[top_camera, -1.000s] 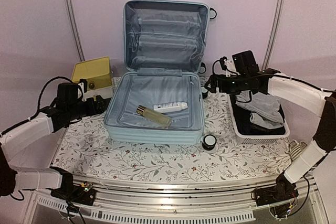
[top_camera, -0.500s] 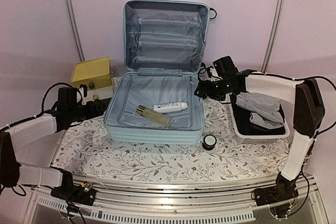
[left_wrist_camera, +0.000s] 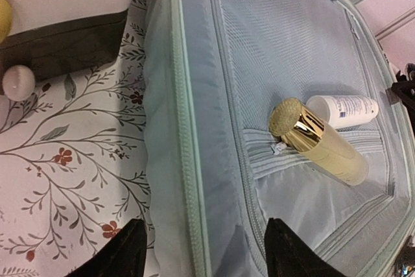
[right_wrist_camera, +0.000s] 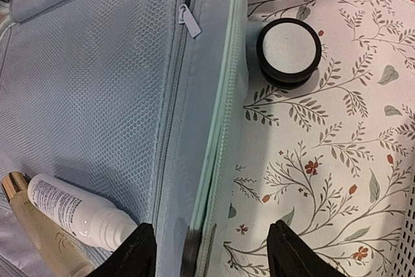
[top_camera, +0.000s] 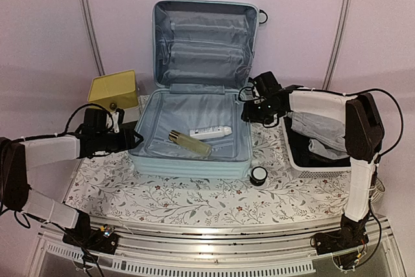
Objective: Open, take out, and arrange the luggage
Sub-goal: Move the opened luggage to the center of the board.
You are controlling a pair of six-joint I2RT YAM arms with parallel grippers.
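**Both grippers set astride the side walls of the open case**

The luggage (top_camera: 194, 128), a large pale mint-blue ribbed hard-shell suitcase, lies at the middle of the floral-cloth table (top_camera: 194, 205). Its base is flat and its lid stands upright at the far side. Its long axis runs left to right, so the side walls face one arm each.

The left gripper (top_camera: 130, 137) is at the left wall and the right gripper (top_camera: 249, 111) is at the right wall, farther back towards the hinge. Each arm is the nearer one to its own side. In both wrist views the jaws stand partly apart with the zipped rim between them. Bare gaps show beside the fingers, so I judge nothing is clamped yet.

Inside on the grey lining lie a gold-capped pale yellow bottle (top_camera: 190, 143) and a white tube (top_camera: 210, 132), close together.

Against the frame a second earlier, both arms have come inward. The left came from beside the yellow-topped box (top_camera: 113, 89) and the right from over the white lattice basket (top_camera: 321, 165). The jaws have also narrowed (contents unmoved).
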